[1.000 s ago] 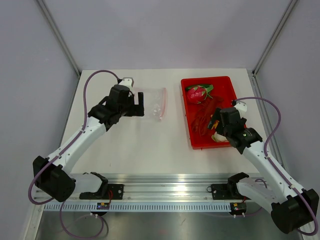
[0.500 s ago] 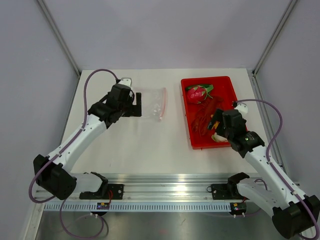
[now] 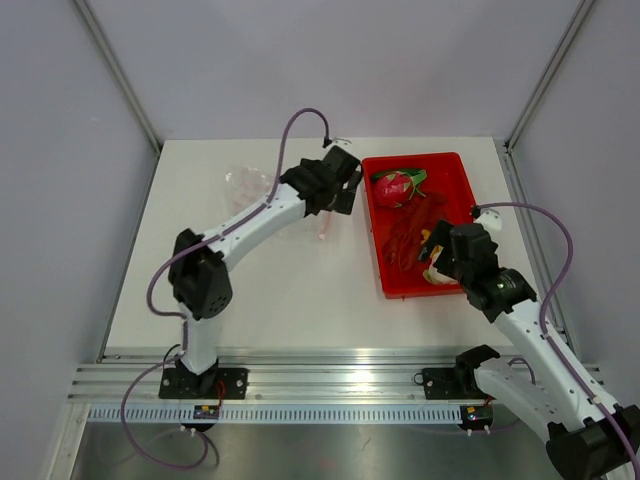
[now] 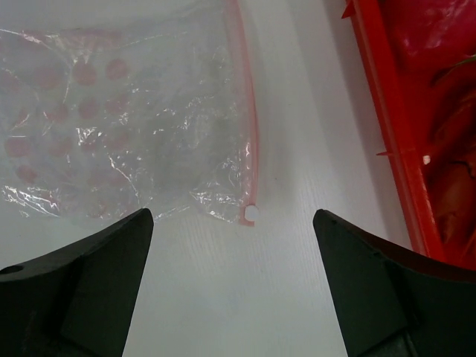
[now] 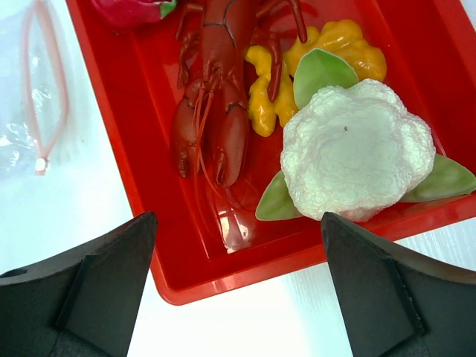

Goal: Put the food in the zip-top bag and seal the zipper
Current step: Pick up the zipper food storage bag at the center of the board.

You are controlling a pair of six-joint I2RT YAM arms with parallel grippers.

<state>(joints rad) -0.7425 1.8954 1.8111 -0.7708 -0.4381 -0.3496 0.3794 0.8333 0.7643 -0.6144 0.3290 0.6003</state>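
The clear zip-top bag [image 4: 126,126] lies flat on the white table, with its pink zipper [image 4: 249,134] along the right edge. In the top view the bag [image 3: 245,185] is partly hidden under my left arm. My left gripper [image 4: 234,290] is open and empty. It hovers just past the zipper's near end, between the bag and the tray [image 3: 345,195]. The food lies in the red tray [image 5: 119,149]: a dark-red lobster-shaped piece [image 5: 212,97], an orange-yellow piece [image 5: 335,41], a white cauliflower [image 5: 353,149] and green leaves [image 5: 320,71]. My right gripper [image 5: 238,297] is open and empty above the tray's near edge [image 3: 437,255].
A pink dragon fruit [image 3: 395,186] sits at the far end of the red tray [image 3: 415,158]. The tray's left wall stands close to the right of my left gripper [image 4: 379,126]. Grey walls and metal posts surround the table. A metal rail runs along the near edge.
My left arm has swung right and folded, carrying its gripper from over the bag's middle to its right side by the tray. My right gripper has barely shifted, drawing slightly back toward the tray's near edge.
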